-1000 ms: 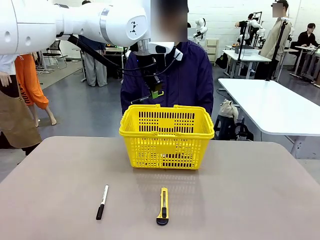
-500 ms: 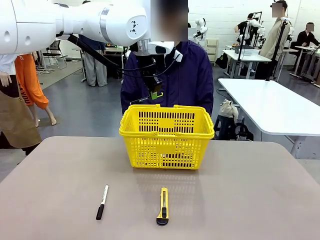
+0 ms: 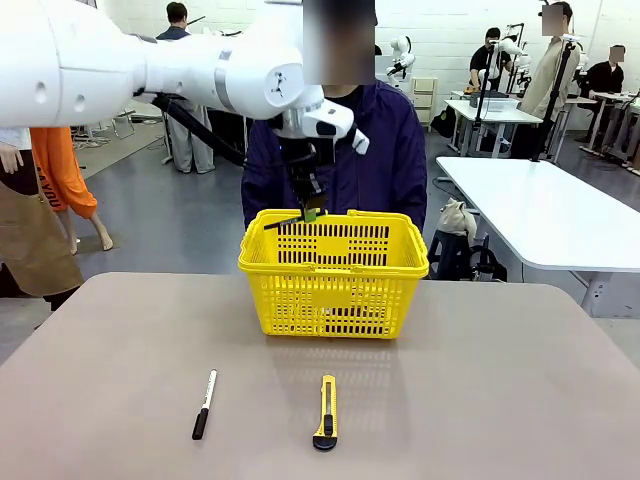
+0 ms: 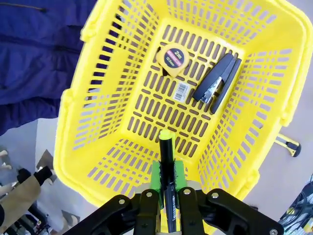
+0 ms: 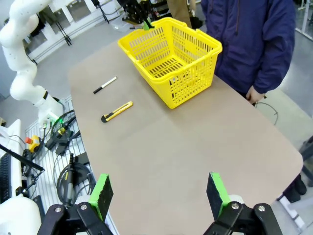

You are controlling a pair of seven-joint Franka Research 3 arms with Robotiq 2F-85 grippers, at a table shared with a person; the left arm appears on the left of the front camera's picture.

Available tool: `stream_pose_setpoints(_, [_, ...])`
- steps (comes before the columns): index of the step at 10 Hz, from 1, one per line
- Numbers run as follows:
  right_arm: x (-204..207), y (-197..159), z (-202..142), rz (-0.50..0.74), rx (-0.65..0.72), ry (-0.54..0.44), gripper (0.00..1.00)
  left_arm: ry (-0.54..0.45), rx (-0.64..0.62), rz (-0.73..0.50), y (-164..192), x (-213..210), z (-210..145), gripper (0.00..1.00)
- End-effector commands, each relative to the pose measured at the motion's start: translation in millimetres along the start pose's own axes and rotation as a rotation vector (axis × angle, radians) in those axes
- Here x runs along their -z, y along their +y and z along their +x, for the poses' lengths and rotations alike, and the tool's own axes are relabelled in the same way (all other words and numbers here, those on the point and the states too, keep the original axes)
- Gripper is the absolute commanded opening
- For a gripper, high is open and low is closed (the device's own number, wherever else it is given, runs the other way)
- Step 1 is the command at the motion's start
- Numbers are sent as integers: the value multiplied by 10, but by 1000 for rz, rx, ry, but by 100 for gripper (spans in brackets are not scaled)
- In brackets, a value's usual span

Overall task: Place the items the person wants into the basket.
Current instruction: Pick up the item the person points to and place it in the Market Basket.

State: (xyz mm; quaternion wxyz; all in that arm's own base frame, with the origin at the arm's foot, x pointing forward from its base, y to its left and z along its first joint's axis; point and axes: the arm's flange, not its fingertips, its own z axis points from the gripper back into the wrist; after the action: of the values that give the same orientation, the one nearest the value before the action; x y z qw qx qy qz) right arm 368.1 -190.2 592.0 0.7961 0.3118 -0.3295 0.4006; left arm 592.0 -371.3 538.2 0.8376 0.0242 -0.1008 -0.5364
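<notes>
The left pincer (image 4: 166,208) is pinching the pen (image 4: 167,161) above the basket (image 4: 98,98); the right pincer (image 5: 159,196) is gaping wide over the bench (image 5: 195,142).

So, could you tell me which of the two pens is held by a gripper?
The slim black pen with the yellow end, clamped over the basket; the white marker lies on the table.
</notes>
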Motion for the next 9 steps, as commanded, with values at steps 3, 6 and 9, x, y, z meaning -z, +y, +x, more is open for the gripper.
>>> stream_pose_setpoints(3, [-6, -14, 16, 7, -6, 4, 100, 57, 55, -30, 130, 443, 163, 12])
stream_pose_setpoints(6, [-6, -14, 16, 7, -6, 4, 100, 58, 91, -80, 118, 790, 233, 12])
stream_pose_setpoints(9, [-6, -14, 16, 7, -6, 4, 100, 78, 107, -126, 120, 1025, 248, 12])
